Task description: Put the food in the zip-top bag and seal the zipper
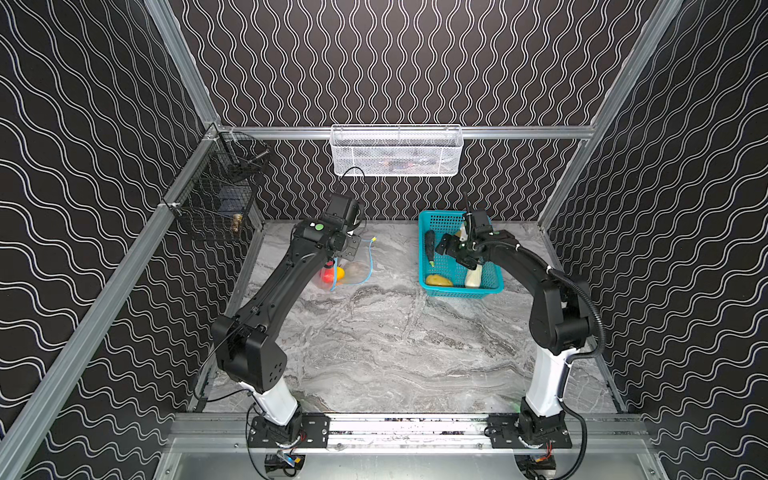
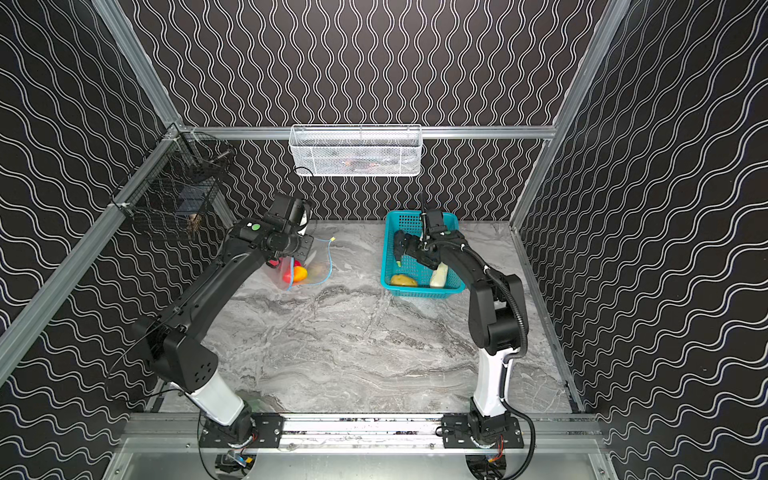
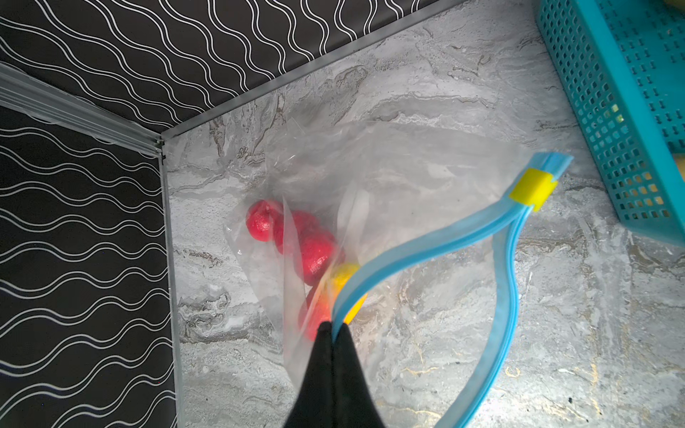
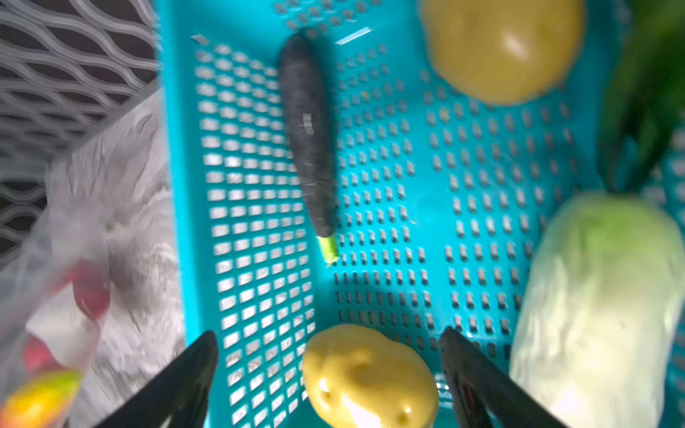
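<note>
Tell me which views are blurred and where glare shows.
Right wrist view: motion-blurred throughout; white glare spots on the potato by the right gripper. Left wrist view: crisp zipper; tomatoes hazy behind the zip-top bag. Both top views: sharp, evenly lit.

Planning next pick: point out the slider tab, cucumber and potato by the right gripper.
slider tab (image 3: pixel 533 189), left wrist view, yellow face.
cucumber (image 4: pixel 307 140), right wrist view, mid-body.
potato (image 4: pixel 370 374), right wrist view, top surface.
</note>
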`<state>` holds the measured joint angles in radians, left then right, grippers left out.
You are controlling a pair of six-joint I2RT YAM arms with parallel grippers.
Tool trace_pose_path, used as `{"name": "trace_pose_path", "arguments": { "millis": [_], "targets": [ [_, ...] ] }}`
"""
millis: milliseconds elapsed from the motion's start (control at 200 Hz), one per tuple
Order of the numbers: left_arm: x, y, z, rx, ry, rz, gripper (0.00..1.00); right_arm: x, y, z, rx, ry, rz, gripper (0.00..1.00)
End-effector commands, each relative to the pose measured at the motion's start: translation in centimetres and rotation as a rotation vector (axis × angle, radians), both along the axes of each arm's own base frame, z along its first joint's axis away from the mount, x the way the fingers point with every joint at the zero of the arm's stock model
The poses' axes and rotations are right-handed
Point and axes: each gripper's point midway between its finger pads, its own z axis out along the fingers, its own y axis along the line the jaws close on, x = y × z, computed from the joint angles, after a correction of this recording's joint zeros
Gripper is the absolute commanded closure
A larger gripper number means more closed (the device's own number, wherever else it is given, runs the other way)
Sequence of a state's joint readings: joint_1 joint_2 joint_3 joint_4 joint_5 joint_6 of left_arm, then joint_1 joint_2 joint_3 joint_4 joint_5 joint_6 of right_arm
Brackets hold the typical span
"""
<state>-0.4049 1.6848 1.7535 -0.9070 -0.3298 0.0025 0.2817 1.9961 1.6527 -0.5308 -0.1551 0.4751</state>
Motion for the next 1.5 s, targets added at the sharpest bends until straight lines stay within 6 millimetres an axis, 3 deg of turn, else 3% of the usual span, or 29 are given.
{"name": "trace_pose_path", "arguments": {
  "millis": [0, 285, 500, 646, 846, 1096, 1331, 1491],
  "targets": [
    [0.2, -0.1, 0.3, -0.013, -0.012, 0.005, 1.0, -2.4, 0.3, -1.0, -0.079, 0.065, 0.166, 0.03],
    [0.3, -0.3, -0.1, -0.02, 0.0, 0.003, 1.0, -5.7, -1.5, -1.1, -0.235, 0.134, 0.302, 0.01],
    [0.3, -0.6, -0.3, -0.033, 0.01, -0.005, 1.0, -6.8, -2.7, -3.7, -0.33, 0.211, 0.329, 0.01],
    [0.3, -0.6, -0.2, -0.036, 0.007, -0.006, 1.0, -6.5, -2.4, -5.4, -0.402, 0.226, 0.351, 0.01],
    [0.1, -0.6, -0.2, -0.037, 0.004, -0.009, 1.0, -6.1, -0.3, -6.8, -0.408, 0.219, 0.434, 0.01],
    [0.2, -0.5, 0.1, -0.032, -0.002, -0.009, 1.0, -5.1, -1.9, -9.2, -0.494, 0.287, 0.369, 0.01],
    [0.1, -0.3, 0.2, -0.03, -0.005, -0.006, 1.0, -4.3, -1.4, -9.1, -0.469, 0.265, 0.352, 0.01],
    [0.0, -0.3, 0.3, -0.033, -0.008, -0.006, 1.0, -3.7, -1.2, -8.8, -0.459, 0.253, 0.34, 0.07]
  ]
}}
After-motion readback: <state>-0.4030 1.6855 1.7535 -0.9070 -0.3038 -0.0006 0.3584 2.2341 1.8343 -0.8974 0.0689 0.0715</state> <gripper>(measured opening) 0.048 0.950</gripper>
